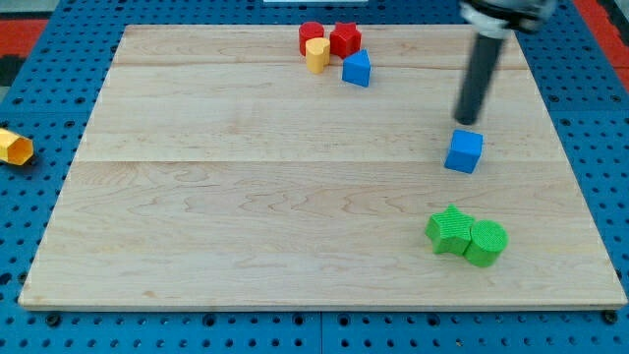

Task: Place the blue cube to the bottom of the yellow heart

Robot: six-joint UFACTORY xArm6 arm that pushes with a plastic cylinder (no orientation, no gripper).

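The blue cube [464, 151] sits on the wooden board [246, 197] at the view's right, about mid-height. My tip [467, 121] is just above the cube's top edge, close to it or touching it. The yellow heart [316, 54] lies near the view's top centre, pressed against a red cylinder [311, 35] and next to a red star [345, 39]. The cube is far to the right of and below the heart.
A blue triangular block [357, 69] lies just right of and below the yellow heart. A green star [450, 230] and a green cylinder [486, 242] touch at the lower right. A yellow block [14, 147] lies off the board at the left.
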